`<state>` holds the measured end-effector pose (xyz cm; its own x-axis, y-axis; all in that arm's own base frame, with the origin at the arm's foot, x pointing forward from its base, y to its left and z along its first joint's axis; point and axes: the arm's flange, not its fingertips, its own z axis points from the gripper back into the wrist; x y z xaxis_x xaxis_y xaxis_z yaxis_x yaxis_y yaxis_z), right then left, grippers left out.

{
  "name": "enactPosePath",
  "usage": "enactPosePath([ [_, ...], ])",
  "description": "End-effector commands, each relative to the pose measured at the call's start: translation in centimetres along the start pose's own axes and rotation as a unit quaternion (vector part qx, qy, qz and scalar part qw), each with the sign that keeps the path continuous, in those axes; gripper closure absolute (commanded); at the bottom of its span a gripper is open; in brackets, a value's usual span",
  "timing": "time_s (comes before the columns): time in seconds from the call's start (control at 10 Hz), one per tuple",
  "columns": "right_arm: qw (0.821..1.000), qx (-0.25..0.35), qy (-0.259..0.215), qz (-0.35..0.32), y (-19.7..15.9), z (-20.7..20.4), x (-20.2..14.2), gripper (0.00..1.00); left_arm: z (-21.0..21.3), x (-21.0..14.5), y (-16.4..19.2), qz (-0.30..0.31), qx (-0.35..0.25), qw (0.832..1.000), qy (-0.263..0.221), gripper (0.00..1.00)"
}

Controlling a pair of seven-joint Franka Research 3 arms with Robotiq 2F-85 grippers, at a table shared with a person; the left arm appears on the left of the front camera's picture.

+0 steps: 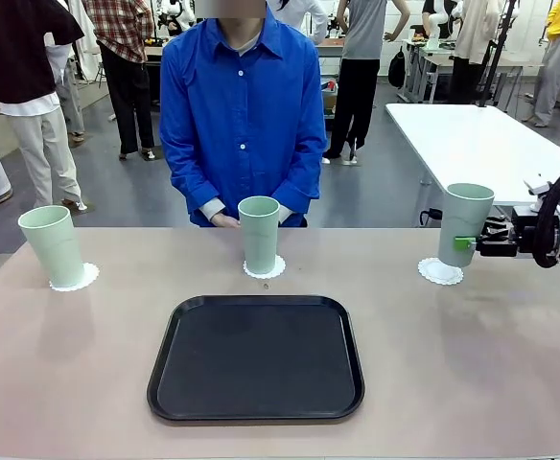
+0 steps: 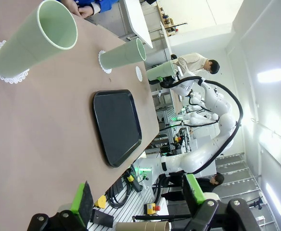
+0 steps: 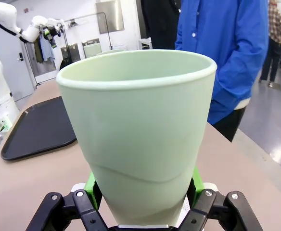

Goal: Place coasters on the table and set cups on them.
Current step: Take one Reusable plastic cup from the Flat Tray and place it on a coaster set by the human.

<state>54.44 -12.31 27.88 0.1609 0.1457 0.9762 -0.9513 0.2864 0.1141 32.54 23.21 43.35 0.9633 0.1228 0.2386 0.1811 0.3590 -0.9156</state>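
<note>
Pinching third cup (image 1: 465, 222) over coaster (image 1: 440, 271): right gripper (image 1: 464, 243) | left gripper (image 2: 136, 195) spread | tray (image 1: 257, 357) bare

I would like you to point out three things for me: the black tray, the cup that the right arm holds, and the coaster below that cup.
black tray (image 1: 256, 359), front view, on its flat inner floor.
held cup (image 1: 465, 225), front view, on the middle of its wall.
coaster (image 1: 437, 273), front view, on its bare lacy part.

Around the matt black plastic tray (image 1: 256, 358), smooth pale-green plastic cups (image 1: 258, 233) are showing; lacy white paper coasters (image 1: 440, 272) are lying on the smooth beige table (image 1: 472, 364).
</note>
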Motion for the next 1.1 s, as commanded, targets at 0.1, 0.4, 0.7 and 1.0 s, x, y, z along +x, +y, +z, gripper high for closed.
enactPosePath([
  [0.1,0.997,0.051,-0.023,0.056,-1.1,-1.2,-1.0,0.18,0.2,-0.2,-0.1,-0.004,-0.005,1.000,0.000,0.00],
  [0.4,0.996,0.054,-0.031,0.061,-2.5,-0.9,-2.4,0.18,0.2,-0.2,-0.1,-0.004,-0.005,1.000,0.000,0.00],
  [0.7,0.997,0.053,-0.024,0.055,-3.3,-0.2,-3.6,0.18,0.2,-0.2,-0.1,-0.004,-0.005,1.000,0.000,0.00],
  [1.0,0.998,0.050,-0.012,0.040,-3.1,-0.4,-3.6,0.18,0.2,-0.2,-0.1,-0.004,-0.005,1.000,0.000,0.00],
])
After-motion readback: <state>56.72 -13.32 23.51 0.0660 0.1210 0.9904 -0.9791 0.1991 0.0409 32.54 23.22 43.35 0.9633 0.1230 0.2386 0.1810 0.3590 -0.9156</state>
